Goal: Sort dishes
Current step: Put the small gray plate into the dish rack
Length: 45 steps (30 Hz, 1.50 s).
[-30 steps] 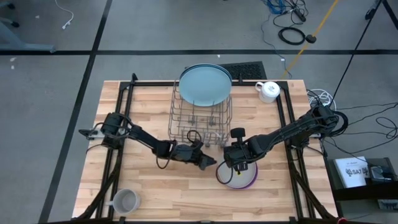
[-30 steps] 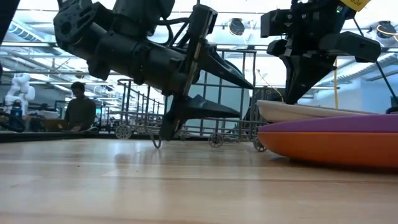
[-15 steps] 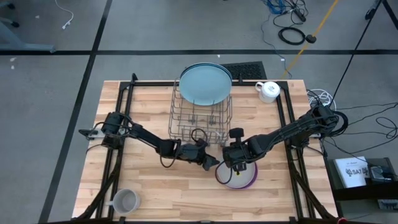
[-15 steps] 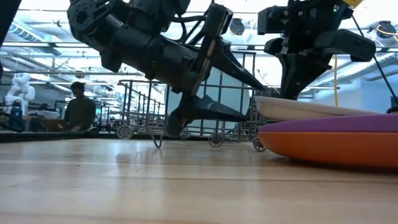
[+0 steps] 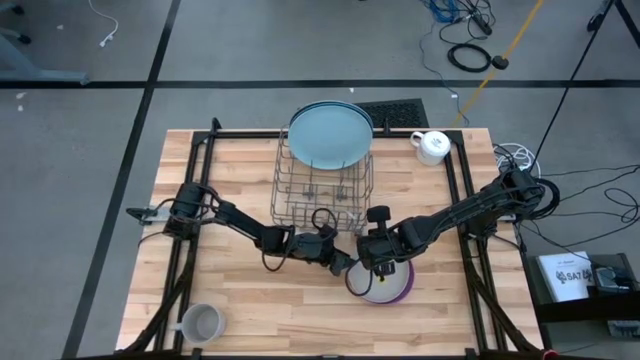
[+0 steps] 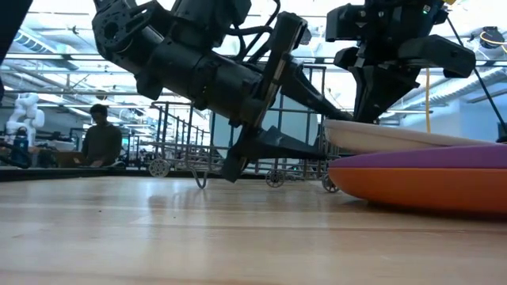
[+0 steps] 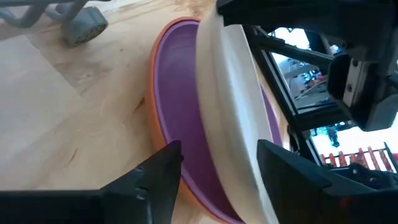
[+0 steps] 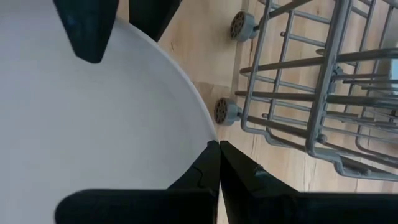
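Note:
A stack of small plates lies at the table's near right: an orange plate [image 6: 420, 188] at the bottom, a purple plate [image 6: 432, 158] on it, and a pale grey plate [image 6: 396, 141] on top, tilted. My right gripper [image 5: 377, 264] is shut on the pale plate's rim. My left gripper [image 5: 342, 263] is open, level at the stack's left. Its fingers [image 7: 158, 177] stand above and below the pale plate's raised rim [image 7: 227, 93]; I cannot tell whether they touch it. A large light blue plate [image 5: 330, 136] stands in the wire rack [image 5: 322, 190]. My right gripper pinches the pale plate's rim [image 8: 202, 134] between its two fingers, on the side toward the rack. The fingers come from above, pointing down. The plate is tilted: its left side is raised, and its right part [image 6: 467, 145] rests on the purple plate.
A white mug [image 5: 432, 147] stands at the far right and a grey mug [image 5: 200, 322] at the near left corner. The rack's wheeled feet [image 8: 222, 111] are close beside the stack. A person [image 6: 101, 136] sits in the room beyond the table.
My left gripper has moved slightly toward the table's right edge, beside the plate stack, with its open fingers now around the pale plate's raised rim. The pale plate stays tilted in my right gripper.

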Tool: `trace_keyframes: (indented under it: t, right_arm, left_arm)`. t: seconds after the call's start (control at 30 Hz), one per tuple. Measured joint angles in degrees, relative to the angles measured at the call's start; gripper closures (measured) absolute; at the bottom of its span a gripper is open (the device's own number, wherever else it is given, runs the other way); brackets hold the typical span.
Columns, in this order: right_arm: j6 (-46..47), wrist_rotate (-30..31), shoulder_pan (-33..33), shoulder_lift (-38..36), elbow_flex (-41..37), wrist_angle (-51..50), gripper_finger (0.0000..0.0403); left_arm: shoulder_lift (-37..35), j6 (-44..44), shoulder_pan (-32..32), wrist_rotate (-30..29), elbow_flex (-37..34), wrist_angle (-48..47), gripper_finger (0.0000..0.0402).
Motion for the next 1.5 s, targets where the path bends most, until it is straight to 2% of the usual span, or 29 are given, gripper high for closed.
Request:
trace_keyframes:
  t: [0.4,0.47,0.73,1.07,1.37,1.5]
  right_arm:
    - [-0.70,-0.07,0.07,0.00,0.02,0.85,0.0403]
    - [-0.74,-0.37,0.07,-0.09,0.07,0.85,0.0403]
    - [-1.93,-1.42,0.74,-0.11,0.11,0.85,0.0397]
    - [-5.06,2.55,1.78,-2.31,9.28,-1.04,0.0324]
    - [-9.57,3.94,2.14,-2.49,16.45,-3.64,0.0281]
    - [-13.27,9.24,2.57,-2.60,21.14,-4.78,0.0278]
  left_arm:
    - [0.11,1.15,-0.03,0.08,-0.15,-1.53,0.0372]
    - [0.11,1.08,0.00,-0.04,-0.18,-1.61,0.0390]
    - [0.08,1.35,-0.07,1.41,-0.22,-1.13,0.0392]
    - [-1.86,4.95,-0.25,4.86,0.00,0.97,0.0394]
    - [-8.93,11.48,-0.75,5.78,0.00,-1.41,0.0394]
    - [-13.63,14.58,-0.92,5.16,-0.02,-6.25,0.0394]
